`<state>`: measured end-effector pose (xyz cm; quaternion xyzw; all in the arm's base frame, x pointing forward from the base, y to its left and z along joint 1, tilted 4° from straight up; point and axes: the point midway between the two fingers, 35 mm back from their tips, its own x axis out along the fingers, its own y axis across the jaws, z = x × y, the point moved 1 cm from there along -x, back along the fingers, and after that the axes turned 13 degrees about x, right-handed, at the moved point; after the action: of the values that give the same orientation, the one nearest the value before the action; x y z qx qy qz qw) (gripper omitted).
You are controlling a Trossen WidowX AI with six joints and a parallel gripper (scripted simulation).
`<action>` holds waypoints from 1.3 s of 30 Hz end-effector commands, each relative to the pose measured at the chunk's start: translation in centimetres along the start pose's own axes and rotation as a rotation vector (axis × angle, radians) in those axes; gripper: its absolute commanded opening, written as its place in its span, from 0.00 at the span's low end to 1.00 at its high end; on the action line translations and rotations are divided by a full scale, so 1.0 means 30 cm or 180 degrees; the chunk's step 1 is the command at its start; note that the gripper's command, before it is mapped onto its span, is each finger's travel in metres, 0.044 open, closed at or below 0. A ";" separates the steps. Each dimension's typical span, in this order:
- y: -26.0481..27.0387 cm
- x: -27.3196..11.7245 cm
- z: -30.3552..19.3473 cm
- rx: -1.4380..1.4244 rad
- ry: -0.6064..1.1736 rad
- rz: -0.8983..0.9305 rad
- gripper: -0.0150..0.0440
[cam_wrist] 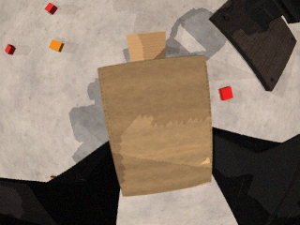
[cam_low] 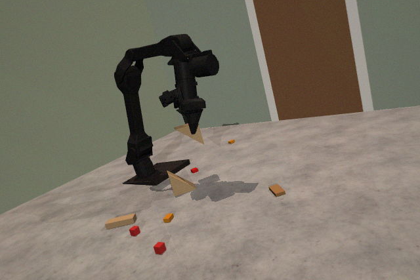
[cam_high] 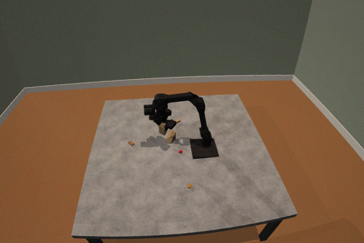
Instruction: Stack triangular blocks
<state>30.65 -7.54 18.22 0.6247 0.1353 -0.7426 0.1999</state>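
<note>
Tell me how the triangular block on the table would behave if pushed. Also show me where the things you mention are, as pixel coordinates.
The triangular block (cam_high: 170,136) (cam_low: 180,185) (cam_wrist: 146,47) looks like solid wood, so likely stiff. Its flat faces suggest it would slide rather than roll. Resting on a face, with its bulk low, it probably wouldn't tip easily.
</note>
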 end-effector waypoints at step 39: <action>-0.001 0.342 0.090 0.0047 -0.0062 -0.0043 0.25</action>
<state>26.89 -9.93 8.38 0.6153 0.1355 -0.7540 0.1861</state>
